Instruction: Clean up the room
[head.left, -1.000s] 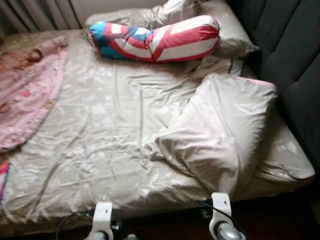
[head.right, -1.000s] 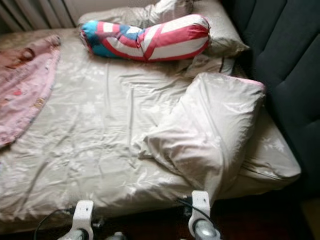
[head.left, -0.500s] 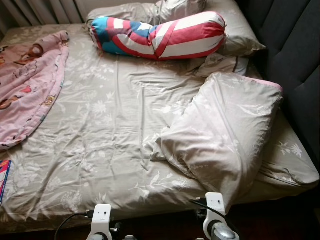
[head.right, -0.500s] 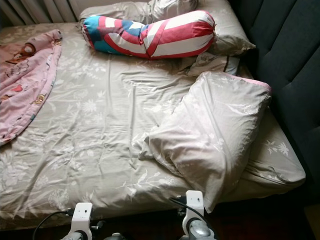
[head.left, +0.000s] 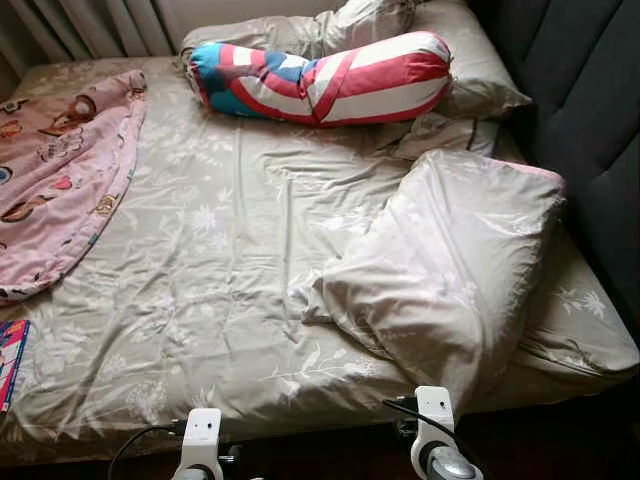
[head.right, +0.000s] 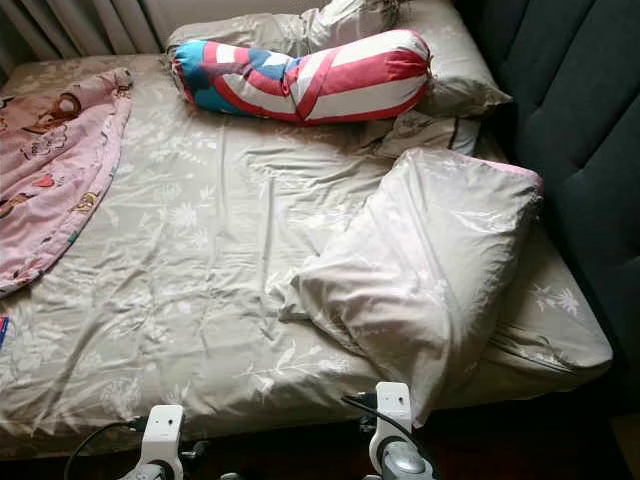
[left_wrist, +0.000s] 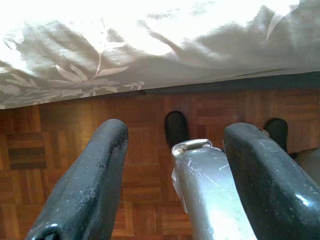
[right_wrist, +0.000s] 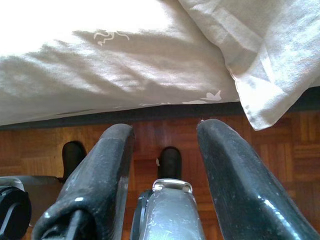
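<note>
The beige pillow (head.left: 450, 275) is observed lying askew on the bed (head.left: 200, 300) with a corner past its near edge, judged light, soft and slippery, best pinched at that corner, while left claw (left_wrist: 170, 170) and right claw (right_wrist: 165, 165) hang open, empty.

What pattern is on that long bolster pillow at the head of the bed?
The bolster pillow has red and white stripes with a blue end, clearest in the left eye view.
</note>
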